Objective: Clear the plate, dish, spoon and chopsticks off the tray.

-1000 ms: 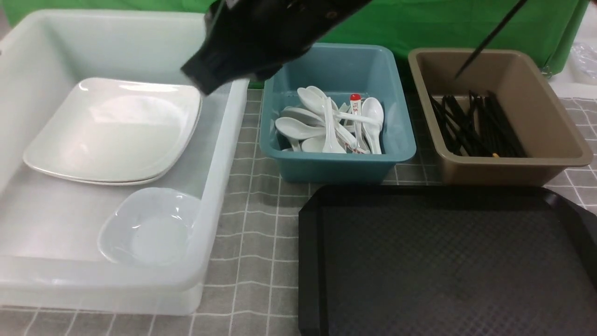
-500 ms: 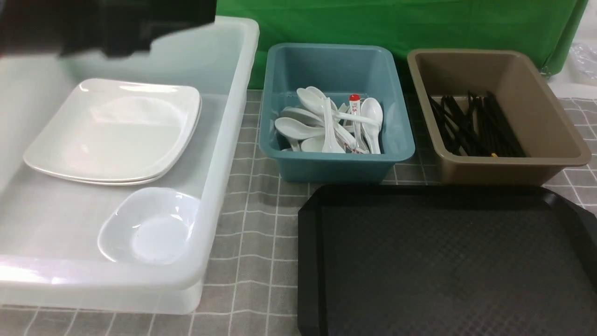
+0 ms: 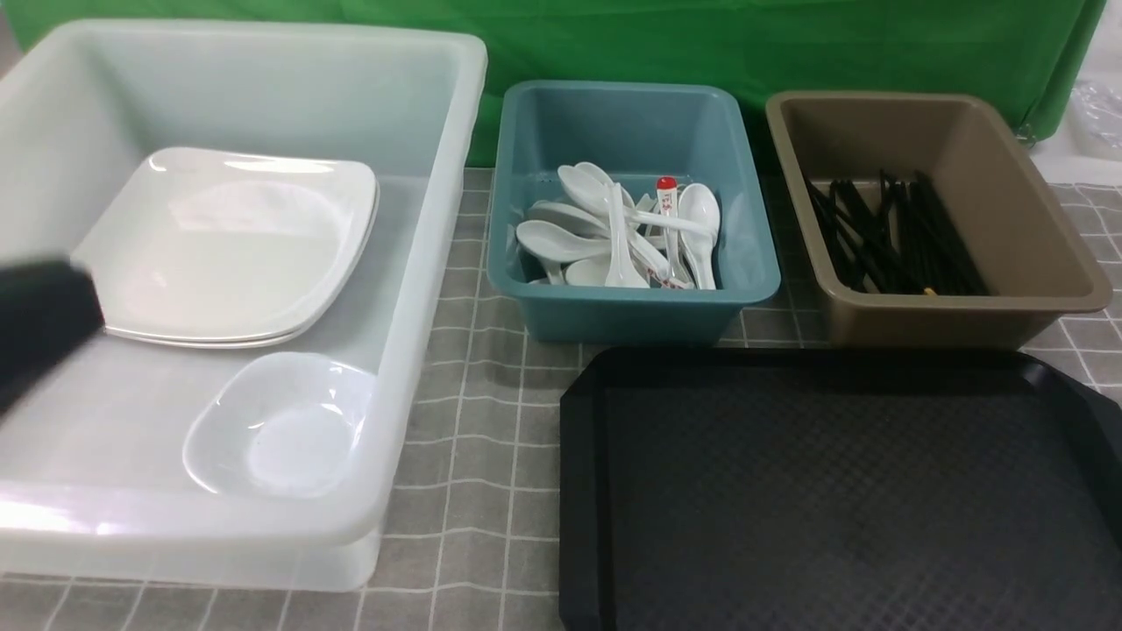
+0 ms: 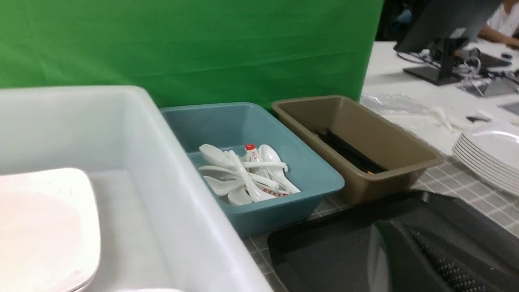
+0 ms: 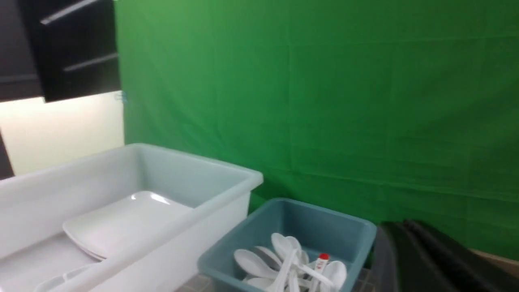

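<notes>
Front view: the black tray [image 3: 841, 491] lies near right on the grey checked cloth [image 3: 478, 368], its textured floor bare. Far left stands a translucent white tub [image 3: 421, 263] holding the plate [image 3: 219, 245], stacked on at least one more like it, with a small deep dish [image 3: 280, 425] nearer in the same tub. The teal bin [image 3: 631, 302] in the middle holds a heap of white soup spoons [image 3: 618, 237], so the task's spoon cannot be picked out from the rest. The brown bin [image 3: 938, 302] on the right holds the black chopsticks [image 3: 894, 237]. A dark blurred shape at the left edge is probably the left gripper [image 3: 39, 320]; the right one does not show here.

Left wrist view: the tub's wall, the teal bin [image 4: 259, 211] and the brown bin [image 4: 365, 138] run rightward, with the tray [image 4: 324, 251] near. One dark ridged finger of the left gripper [image 4: 442, 259] shows; the jaws are clenched, with nothing seen in them. A pile of white plates [image 4: 490, 158] sits far right.

Right wrist view: tub, plate [image 5: 125, 223] and spoons [image 5: 292, 263] show before the green backdrop [image 5: 324, 101]. A dark part of the right gripper [image 5: 425, 255] shows at the edge; it is closed, with nothing seen in it.
</notes>
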Robot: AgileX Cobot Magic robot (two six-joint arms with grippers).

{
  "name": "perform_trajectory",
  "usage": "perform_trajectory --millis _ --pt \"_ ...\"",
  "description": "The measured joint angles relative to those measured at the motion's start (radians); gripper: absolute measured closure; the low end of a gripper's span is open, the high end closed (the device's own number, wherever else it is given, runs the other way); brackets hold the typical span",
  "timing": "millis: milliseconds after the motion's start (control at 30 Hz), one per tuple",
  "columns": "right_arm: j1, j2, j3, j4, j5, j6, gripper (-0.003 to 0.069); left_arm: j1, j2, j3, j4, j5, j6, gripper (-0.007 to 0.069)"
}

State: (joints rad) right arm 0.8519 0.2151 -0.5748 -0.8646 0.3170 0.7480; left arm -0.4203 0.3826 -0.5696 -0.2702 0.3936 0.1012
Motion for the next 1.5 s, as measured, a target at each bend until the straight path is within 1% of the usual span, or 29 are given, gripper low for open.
perform_trajectory --millis 133,267,367,500,667,1167,1300,1333,1433,1467,1500 --pt "0.0 -0.1 0.103 -0.02 -0.031 0.083 0.063 0.0 -0.011 0.122 0.0 -0.194 -0.028 0.0624" --pt "0.0 -0.149 0.128 -0.027 -0.036 0.133 0.0608 0.0 -0.011 0.196 0.0 -0.343 -0.03 0.0623" --pt "0.0 -0.153 0.129 -0.028 -0.034 0.146 0.0581 0.0 -0.011 0.225 0.0 -0.423 -0.03 0.0624" --pt "0.0 -0.153 0.13 -0.029 -0.019 0.151 0.054 0.0 -0.011 0.228 0.0 -0.474 -0.033 0.0624" --pt "0.0 -0.153 0.13 -0.032 -0.012 0.152 0.0511 0.0 -0.011 0.228 0.0 -0.477 -0.034 0.0624" --pt "0.0 -0.153 0.13 -0.032 -0.01 0.152 0.0477 0.0 -0.011 0.228 0.006 -0.477 -0.031 0.0623" --pt "0.0 -0.153 0.13 -0.032 -0.01 0.152 0.047 0.0 -0.015 0.232 0.08 -0.452 -0.021 0.0623" --pt "0.0 -0.153 0.13 -0.032 -0.009 0.152 0.0466 0.007 -0.023 0.246 0.124 -0.424 -0.02 0.0623" --pt "0.0 -0.153 0.13 -0.032 -0.009 0.152 0.046 0.044 -0.05 0.281 0.152 -0.394 -0.02 0.0623" --pt "0.0 -0.153 0.13 -0.032 -0.009 0.152 0.0456 0.112 -0.102 0.322 0.154 -0.373 -0.02 0.0623" --pt "0.0 -0.153 0.13 -0.032 -0.009 0.152 0.0454 0.153 -0.135 0.344 0.154 -0.359 -0.02 0.0623"
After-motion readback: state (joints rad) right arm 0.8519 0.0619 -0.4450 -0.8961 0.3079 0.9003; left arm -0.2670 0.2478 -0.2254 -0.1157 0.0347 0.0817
